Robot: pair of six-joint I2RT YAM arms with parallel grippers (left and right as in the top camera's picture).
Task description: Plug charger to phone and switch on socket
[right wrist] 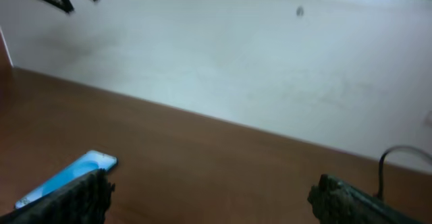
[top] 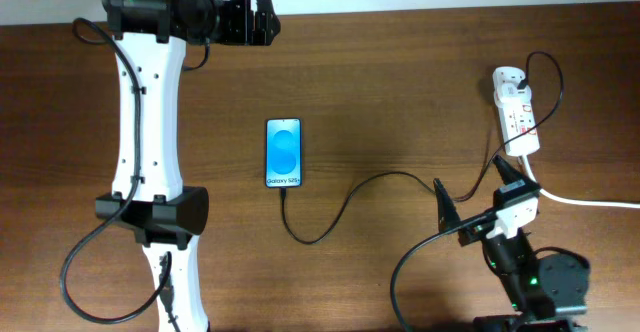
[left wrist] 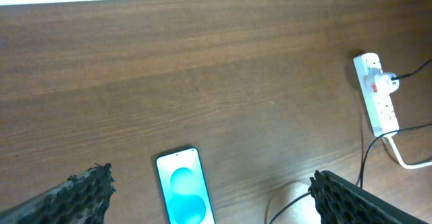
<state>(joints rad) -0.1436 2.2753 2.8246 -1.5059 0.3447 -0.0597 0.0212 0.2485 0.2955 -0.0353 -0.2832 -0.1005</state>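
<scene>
The phone lies flat mid-table with its blue screen lit; it also shows in the left wrist view and the right wrist view. The charger cable loops from the phone's bottom edge, where its tip meets the phone, rightward to a white plug in the socket. The socket also shows in the left wrist view. My left gripper is open and empty at the table's far edge, well behind the phone. My right gripper is open and empty, over the cable just below the socket.
The socket's thick white cord runs off to the right edge. The right arm's base sits at the front right and the left arm stretches along the left side. A white wall stands behind the table.
</scene>
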